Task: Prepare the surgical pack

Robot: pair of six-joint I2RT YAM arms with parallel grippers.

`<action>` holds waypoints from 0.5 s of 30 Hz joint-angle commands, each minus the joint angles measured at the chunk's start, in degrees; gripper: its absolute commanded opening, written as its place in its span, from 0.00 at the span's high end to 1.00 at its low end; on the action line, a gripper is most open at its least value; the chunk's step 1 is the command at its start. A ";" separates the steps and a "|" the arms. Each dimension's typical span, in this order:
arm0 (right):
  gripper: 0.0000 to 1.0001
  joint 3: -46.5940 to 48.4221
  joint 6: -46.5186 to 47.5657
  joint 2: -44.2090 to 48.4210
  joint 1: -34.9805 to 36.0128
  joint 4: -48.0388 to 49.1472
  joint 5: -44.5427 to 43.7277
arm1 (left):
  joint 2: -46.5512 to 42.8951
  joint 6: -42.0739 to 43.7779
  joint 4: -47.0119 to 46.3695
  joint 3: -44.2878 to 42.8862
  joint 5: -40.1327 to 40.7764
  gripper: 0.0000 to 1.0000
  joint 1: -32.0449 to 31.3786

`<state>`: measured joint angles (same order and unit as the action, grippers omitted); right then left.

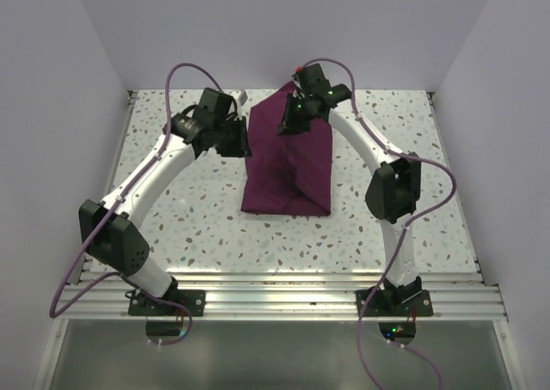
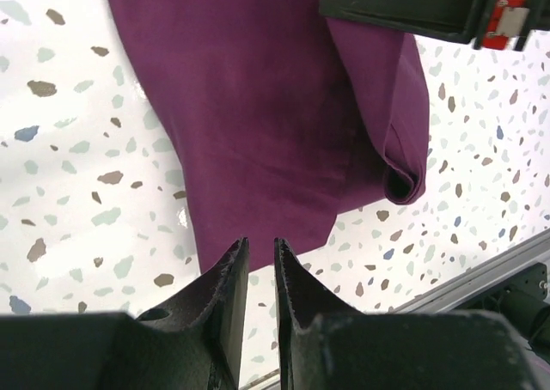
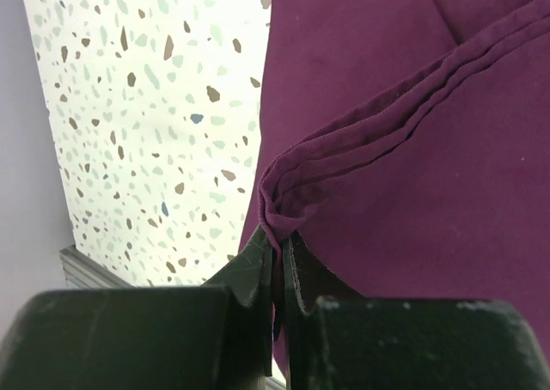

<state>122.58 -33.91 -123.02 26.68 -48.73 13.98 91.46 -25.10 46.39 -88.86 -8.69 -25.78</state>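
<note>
The surgical pack is a dark purple cloth folded into a long bundle in the middle of the table; whatever is inside is hidden. My right gripper hangs over its far end. In the right wrist view that gripper is shut on a bunched fold of the cloth and holds it up. My left gripper is at the bundle's left edge. Seen from the left wrist, its jaws stand a narrow gap apart at a corner of the cloth, with nothing between them.
The speckled table has a metal rail along its near edge and white walls on the other three sides. Part of the right arm's black gripper body shows at the top of the left wrist view.
</note>
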 commanded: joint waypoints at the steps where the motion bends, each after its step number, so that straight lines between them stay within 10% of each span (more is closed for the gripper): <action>1: 1.00 4.24 -1.60 -1.87 1.27 0.83 0.52 | -3.48 -1.44 1.16 1.75 2.62 0.78 0.99; 15: 1.00 5.38 -1.95 -6.96 6.90 3.56 4.39 | -5.51 -3.55 0.28 10.98 5.79 0.80 3.89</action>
<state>124.79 -34.65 -129.43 31.90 -48.36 14.98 87.70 -27.51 46.87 -79.66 -4.62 -23.14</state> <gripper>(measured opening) 0.030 0.204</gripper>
